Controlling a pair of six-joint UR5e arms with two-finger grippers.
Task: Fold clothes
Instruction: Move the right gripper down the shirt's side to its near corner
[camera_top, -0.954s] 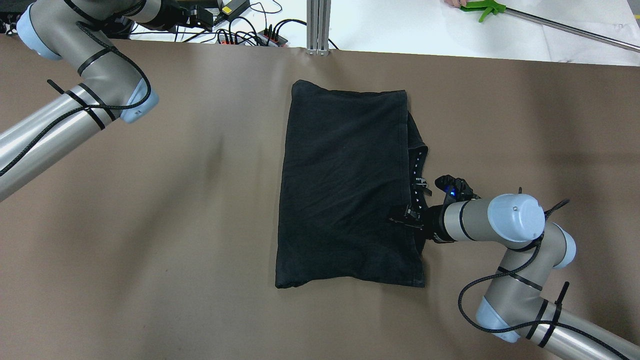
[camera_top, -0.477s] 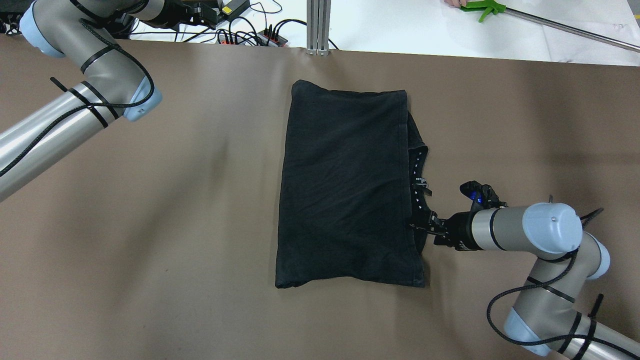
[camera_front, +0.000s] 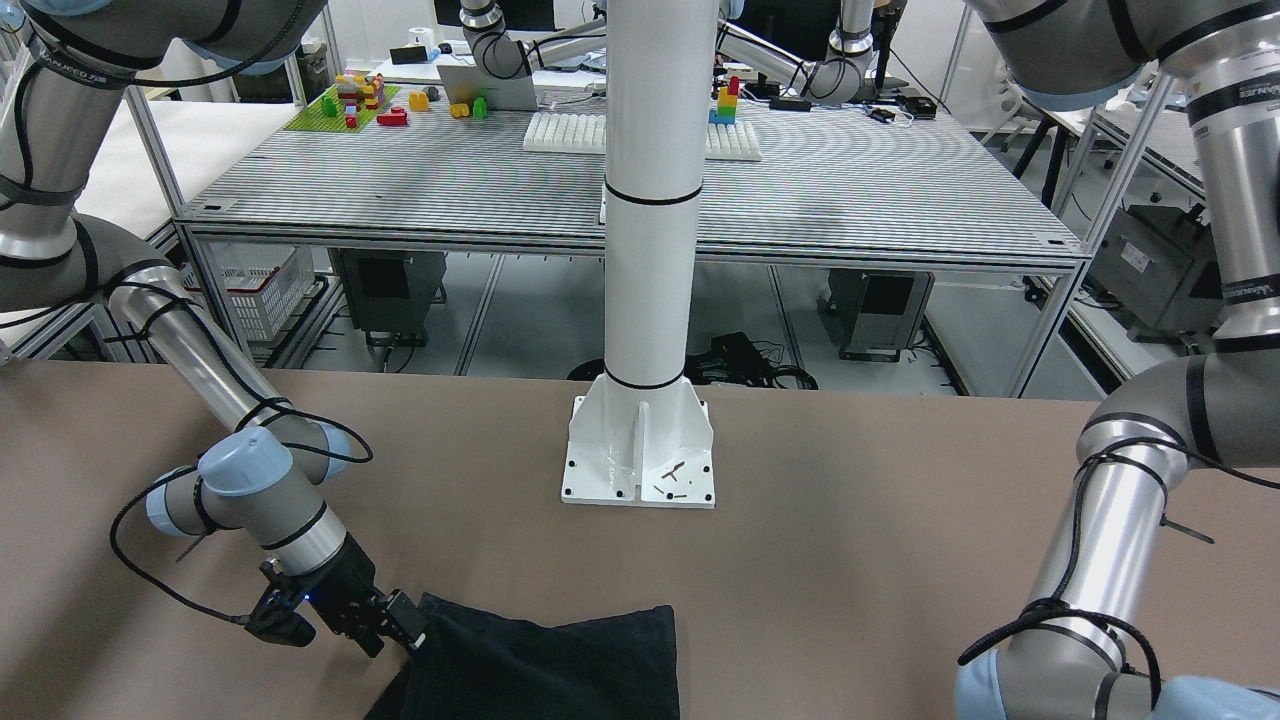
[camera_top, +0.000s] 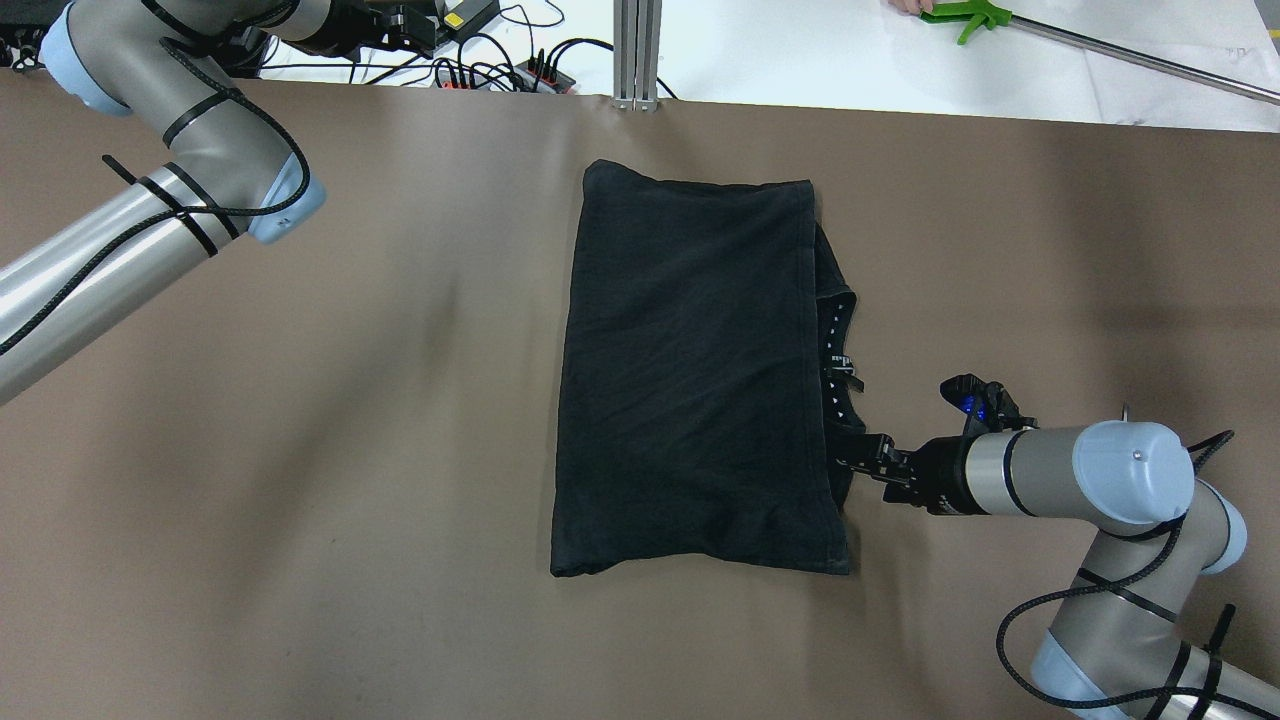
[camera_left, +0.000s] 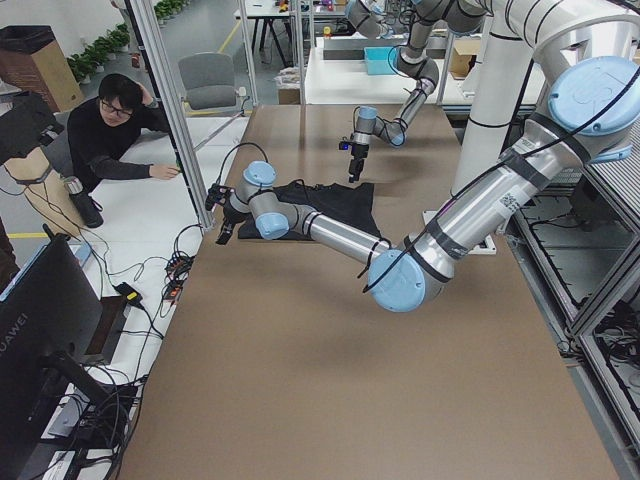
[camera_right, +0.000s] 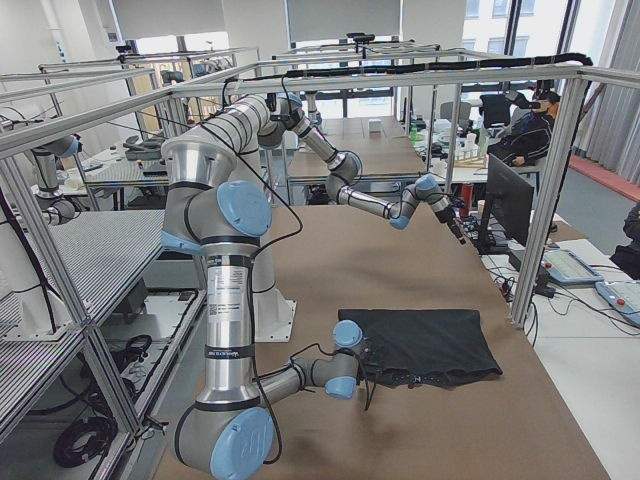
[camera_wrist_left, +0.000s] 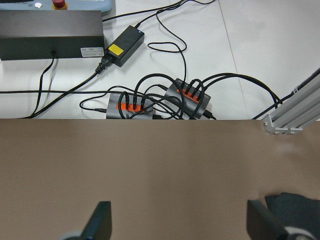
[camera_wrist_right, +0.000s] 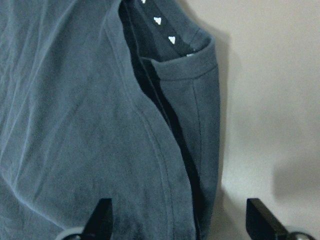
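Got black soft fabric garment (camera_top: 690, 370) folded flat mid brown table (camera_top: 300, 450). Right gripper (camera_top: 868, 462) low beside its layered edge, spread, empty: probably staging next fold. Left gripper (camera_wrist_left: 177, 227) spread, empty, parked far-edge, clear.

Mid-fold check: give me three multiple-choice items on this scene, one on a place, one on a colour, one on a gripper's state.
1. Where is the right gripper?
A. At the garment's right edge in the overhead view.
B. Over the garment's middle.
C. At the garment's left edge.

2. What colour is the garment?
A. White.
B. Black.
C. Red.

3. How is the left gripper?
A. Shut on the garment.
B. Open and empty.
C. Shut and empty.

Answers:
1 A, the overhead view shows it at that edge.
2 B, the overhead view shows it black.
3 B, its wrist view shows it spread wide, with only bare table between.
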